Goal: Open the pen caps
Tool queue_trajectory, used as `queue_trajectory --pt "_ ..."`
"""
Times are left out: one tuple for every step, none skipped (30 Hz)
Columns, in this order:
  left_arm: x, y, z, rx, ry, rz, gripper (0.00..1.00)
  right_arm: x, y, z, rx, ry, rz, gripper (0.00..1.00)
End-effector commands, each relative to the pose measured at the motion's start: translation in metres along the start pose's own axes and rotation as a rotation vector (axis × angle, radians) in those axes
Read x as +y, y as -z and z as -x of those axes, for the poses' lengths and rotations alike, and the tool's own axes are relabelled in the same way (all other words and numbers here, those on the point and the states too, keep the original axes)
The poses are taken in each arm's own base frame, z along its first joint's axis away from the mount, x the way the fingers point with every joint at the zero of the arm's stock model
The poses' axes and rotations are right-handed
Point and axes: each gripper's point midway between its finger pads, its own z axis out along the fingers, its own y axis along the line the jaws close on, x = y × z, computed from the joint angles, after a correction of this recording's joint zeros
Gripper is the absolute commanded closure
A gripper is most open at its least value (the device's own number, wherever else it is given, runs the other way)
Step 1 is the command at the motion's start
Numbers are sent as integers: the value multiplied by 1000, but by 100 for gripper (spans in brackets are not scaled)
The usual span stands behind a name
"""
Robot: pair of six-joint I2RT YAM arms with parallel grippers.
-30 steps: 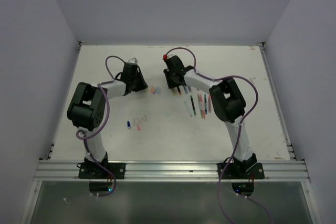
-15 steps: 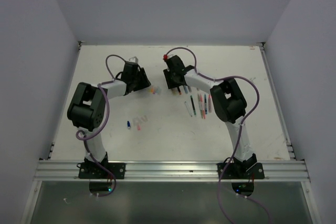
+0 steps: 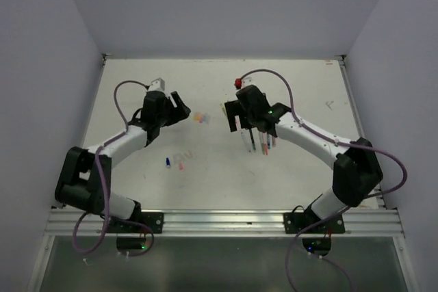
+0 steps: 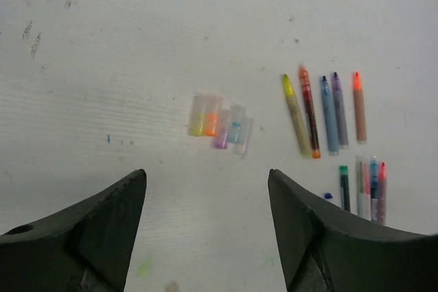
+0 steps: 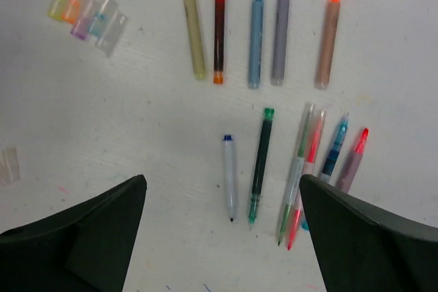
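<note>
Several loose translucent pen caps [image 4: 220,124], tinted yellow, orange, purple and blue, lie bunched on the white table [image 3: 205,182]. They also show in the right wrist view as the pen caps [image 5: 85,15] and from above as the pen caps [image 3: 200,118]. A row of uncapped pens [image 5: 256,32] lies beside them, with a second group of thin pens [image 5: 301,169] below. My left gripper [image 4: 205,174] is open, hovering short of the caps with nothing between its jaws. Above a blue-ended white pen [image 5: 229,172] and a green pen [image 5: 261,162] hovers my right gripper [image 5: 222,180], open and holding nothing.
A small blue cap [image 3: 168,163] and a pink one [image 3: 181,165] lie apart toward the near left. Another clear cap [image 5: 8,165] lies at the left edge of the right wrist view. Raised rails [image 3: 356,121] edge the table.
Both grippers have opened wide and drawn apart. The left arm rose higher above the table; the right arm swung toward the right, its gripper now over the lower pens.
</note>
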Motion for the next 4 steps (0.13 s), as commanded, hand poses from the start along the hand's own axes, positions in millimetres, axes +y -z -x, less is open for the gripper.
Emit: queue_trajectory --pt "-29 36 10 -86 39 -138 25 -19 19 -78 142 -30 -80 1" --pt "-35 50 5 -89 52 -179 0 -18 36 -78 106 -47 -53 1" --pt "-37 57 -2 -84 59 -199 0 -15 44 -87 99 -49 -38 1" --pt "-45 66 -14 -68 59 -245 0 -5 50 -111 102 -35 3 1"
